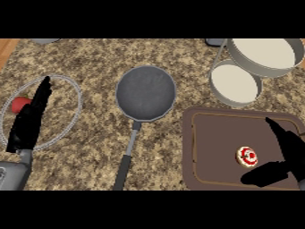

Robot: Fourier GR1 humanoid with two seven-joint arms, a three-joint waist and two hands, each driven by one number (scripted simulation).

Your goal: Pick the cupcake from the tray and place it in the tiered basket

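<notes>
A small cupcake [247,156] with red and white topping sits on the brown tray [211,147] at the lower right. My right hand [293,152] hovers over the tray's right side, fingers straight and thumb spread below the cupcake, not touching it. The tiered basket [260,62] with two round cream tiers stands at the back right, behind the tray. Over at the left my left hand [29,120] rests open, fingers straight, above a wire-rimmed lid.
A dark frying pan [145,92] lies in the middle, its handle [128,154] pointing toward me. A glass lid with a red knob [19,103] lies at the left under my left hand. Wooden floor shows beyond both side edges of the granite counter.
</notes>
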